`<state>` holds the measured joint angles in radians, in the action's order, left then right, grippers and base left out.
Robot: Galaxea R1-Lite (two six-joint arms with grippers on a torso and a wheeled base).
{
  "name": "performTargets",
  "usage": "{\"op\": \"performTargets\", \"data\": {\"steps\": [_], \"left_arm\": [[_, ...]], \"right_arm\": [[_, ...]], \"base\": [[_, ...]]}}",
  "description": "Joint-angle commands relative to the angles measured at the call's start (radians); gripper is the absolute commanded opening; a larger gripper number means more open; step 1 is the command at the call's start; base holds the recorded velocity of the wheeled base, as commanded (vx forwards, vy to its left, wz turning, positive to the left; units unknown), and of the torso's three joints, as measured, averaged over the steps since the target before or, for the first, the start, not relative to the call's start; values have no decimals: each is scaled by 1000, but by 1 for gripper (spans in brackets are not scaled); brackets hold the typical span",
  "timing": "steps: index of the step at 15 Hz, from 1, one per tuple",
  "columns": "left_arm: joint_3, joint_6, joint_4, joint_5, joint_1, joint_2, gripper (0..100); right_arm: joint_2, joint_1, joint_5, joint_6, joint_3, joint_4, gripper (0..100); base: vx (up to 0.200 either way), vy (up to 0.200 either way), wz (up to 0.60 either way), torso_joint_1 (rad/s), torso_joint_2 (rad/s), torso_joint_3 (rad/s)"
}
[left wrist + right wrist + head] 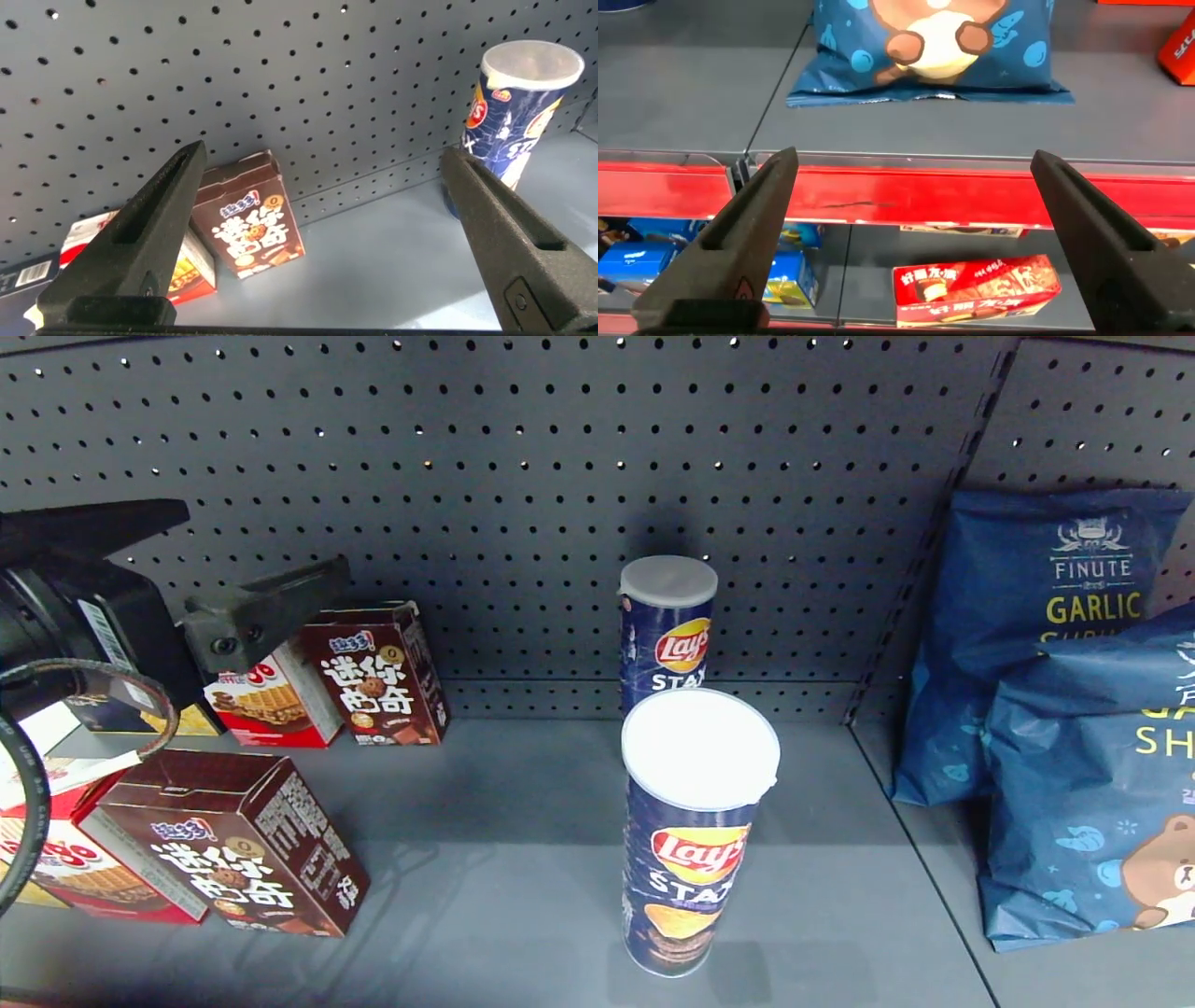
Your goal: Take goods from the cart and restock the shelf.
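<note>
Two tall blue chip cans stand in line on the grey shelf (504, 821), the front can (695, 831) nearer me and the back can (667, 625) against the pegboard. My left gripper (266, 537) hangs open and empty at the shelf's left, above the snack boxes. Its wrist view looks between its fingers (140, 252) at a brown biscuit box (250, 227) and a chip can (519, 107); the left gripper (322, 159) holds nothing. My right gripper (915, 161) is open and empty in front of the red shelf edge (924, 191), below a blue bear-print bag (929, 47).
Brown boxes (378, 672) (233, 845) and red wafer boxes (271, 700) crowd the shelf's left. Blue snack bags (1036, 635) (1092, 784) fill the right bay behind a divider. Bare shelf lies between boxes and cans. A lower shelf holds a red box (976, 289).
</note>
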<state>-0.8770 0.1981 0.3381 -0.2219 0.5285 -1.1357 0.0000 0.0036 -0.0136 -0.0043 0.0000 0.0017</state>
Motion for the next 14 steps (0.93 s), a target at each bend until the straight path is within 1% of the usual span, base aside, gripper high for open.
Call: {"op": "performTargets", "data": {"steps": [1,3,4,6,7,8,9,10,11,13,14], "left_arm": [[4,3,-1,1,2,28,100],[1,3,-1,3,10,63,100],[-3,11,-1,3,30,96,100],[9,58,-7,-1,45,166,100],[39,81,-2,-10,65,208,100],[87,129,-8,-42,100,266,100],[130,112,-10,-91,107,321,100],[148,98,-10,-105,105,330,100],[196,95,-8,-114,103,355,100],[205,98,-11,-117,99,378,100],[237,67,-17,-80,-38,410,100]], "right_arm": [[0,1,0,0,0,0,100],[0,-1,0,0,0,0,100],[0,1,0,0,0,0,100],[0,1,0,0,0,0,100],[0,-1,0,0,0,0,100],[0,1,0,0,0,0,100],[0,1,0,0,0,0,100],[0,-1,0,0,0,0,100],[0,-1,0,0,0,0,100],[0,1,0,0,0,0,100],[0,1,0,0,0,0,100]], "base": [[0,0,0,0,0,0],[0,0,0,0,0,0],[0,0,0,0,0,0],[0,0,0,0,0,0],[0,0,0,0,0,0],[0,0,0,0,0,0],[0,0,0,0,0,0],[0,0,0,0,0,0],[0,0,0,0,0,0],[0,0,0,0,0,0],[0,0,0,0,0,0]]}}
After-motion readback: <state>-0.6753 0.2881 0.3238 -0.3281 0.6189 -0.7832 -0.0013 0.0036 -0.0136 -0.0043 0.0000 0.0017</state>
